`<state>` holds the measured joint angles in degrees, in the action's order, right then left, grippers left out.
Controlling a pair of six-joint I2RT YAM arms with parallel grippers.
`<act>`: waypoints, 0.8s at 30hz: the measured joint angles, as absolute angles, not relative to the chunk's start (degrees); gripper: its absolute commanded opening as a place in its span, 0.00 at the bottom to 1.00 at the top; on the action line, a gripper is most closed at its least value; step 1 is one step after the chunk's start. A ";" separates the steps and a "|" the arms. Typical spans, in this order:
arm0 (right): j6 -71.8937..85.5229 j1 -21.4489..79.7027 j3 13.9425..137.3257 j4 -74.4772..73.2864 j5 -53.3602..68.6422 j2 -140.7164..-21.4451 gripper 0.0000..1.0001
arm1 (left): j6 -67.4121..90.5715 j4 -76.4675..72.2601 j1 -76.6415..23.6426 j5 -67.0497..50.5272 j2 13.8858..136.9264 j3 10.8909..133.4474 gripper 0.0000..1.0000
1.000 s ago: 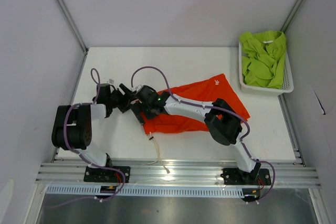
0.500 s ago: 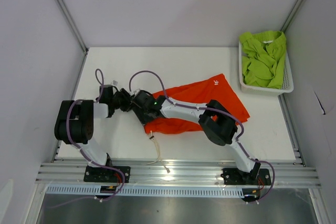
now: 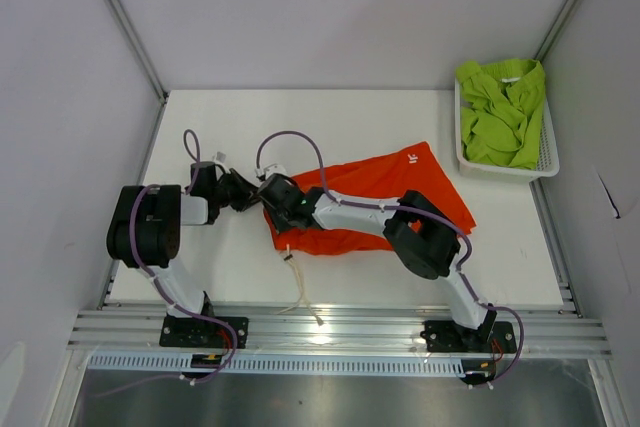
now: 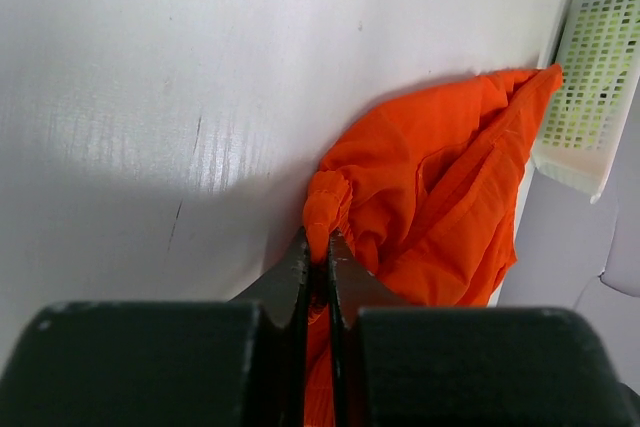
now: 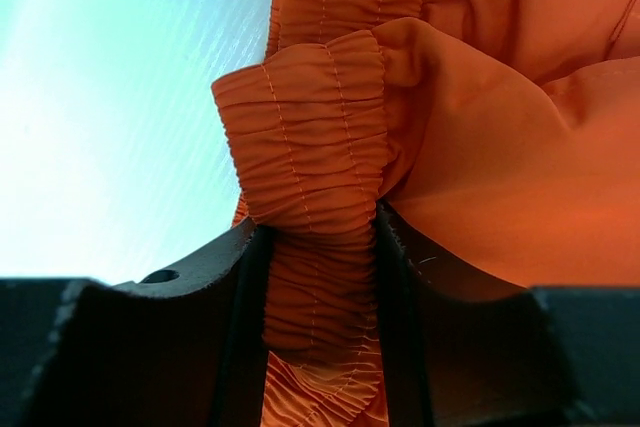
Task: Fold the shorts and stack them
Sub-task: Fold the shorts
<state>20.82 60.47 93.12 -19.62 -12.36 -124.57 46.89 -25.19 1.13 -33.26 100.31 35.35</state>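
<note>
The orange-red shorts [image 3: 390, 202] lie spread across the middle of the white table, with the small white logo [image 3: 410, 157] at their far edge. My left gripper [image 3: 256, 196] is at their left end, shut on a small pinch of orange fabric [image 4: 322, 209]. My right gripper [image 3: 273, 217] sits just beside it, its jaws part open around a bunch of the gathered waistband [image 5: 318, 247]. The white drawstring [image 3: 297, 277] trails toward the near edge. The lime green shorts [image 3: 500, 107] lie crumpled in the basket.
The white mesh basket [image 3: 549, 152] stands at the back right corner and also shows in the left wrist view [image 4: 600, 57]. Grey walls close in the table on three sides. An aluminium rail [image 3: 340, 332] runs along the near edge by the arm bases.
The left gripper has closed, and the right partly closed, from wide open onto the left end of the orange shorts. The two wrists have drawn closer together at the waistband.
</note>
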 measured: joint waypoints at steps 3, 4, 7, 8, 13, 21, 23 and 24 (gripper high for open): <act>21.34 60.05 92.99 -18.70 -12.88 -124.29 0.40 | 46.87 -25.50 1.13 -33.26 100.49 35.35 0.00; 21.50 59.86 92.99 -18.24 -13.19 -124.16 0.40 | 46.85 -25.52 1.13 -33.26 100.49 35.35 0.00; 22.22 59.13 92.77 -16.84 -14.17 -123.63 0.41 | 46.54 -25.56 1.13 -33.26 100.51 35.35 0.00; 22.33 58.87 92.79 -16.53 -14.37 -123.48 0.41 | 46.44 -25.58 1.13 -33.23 100.51 35.35 0.00; 22.39 57.87 94.24 -16.19 -15.44 -123.31 0.43 | 46.26 -25.58 1.13 -33.23 100.51 35.35 0.00; 22.35 57.39 98.76 -14.37 -16.10 -125.47 0.48 | 45.93 -25.58 1.13 -33.23 100.51 35.35 0.00; 22.31 57.36 99.46 -13.96 -16.08 -127.07 0.50 | 45.91 -25.58 1.13 -33.23 100.51 35.35 0.01; 22.31 57.36 99.74 -13.93 -16.08 -127.79 0.51 | 45.91 -25.58 1.13 -33.23 100.51 35.35 0.01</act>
